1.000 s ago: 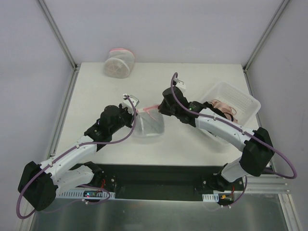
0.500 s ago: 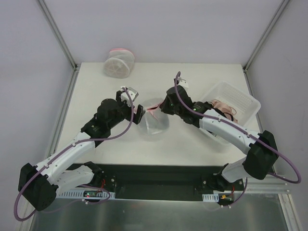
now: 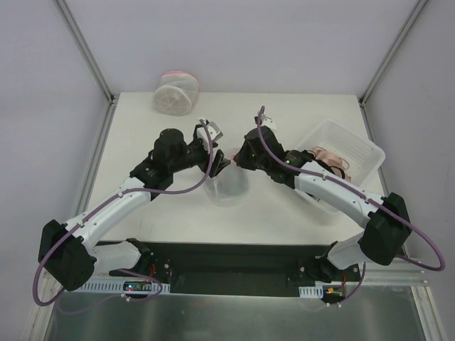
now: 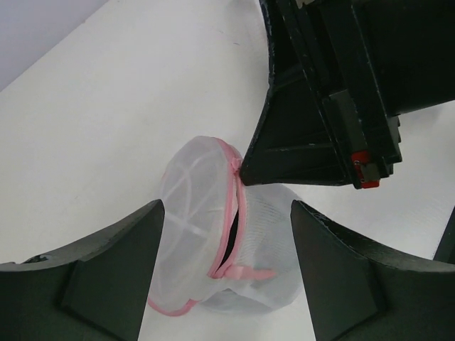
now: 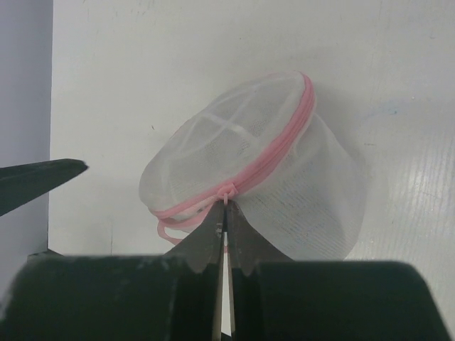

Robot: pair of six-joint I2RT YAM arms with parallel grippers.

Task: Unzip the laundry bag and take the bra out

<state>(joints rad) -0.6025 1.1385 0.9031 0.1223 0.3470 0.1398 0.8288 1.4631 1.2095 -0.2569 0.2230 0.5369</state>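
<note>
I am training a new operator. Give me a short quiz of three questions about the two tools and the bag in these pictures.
1. True or false: the left tool is shut on the bag.
2. What does the right tool pinch? A) the zipper pull B) a cable C) nothing
3. Fill in: the beige bra lies in the ___.
Key: 1 false, its fingers stand apart; 2 A; 3 basket.

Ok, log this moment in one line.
right gripper: shut on zipper pull | left gripper: open, near laundry bag | bag: held up over table
</note>
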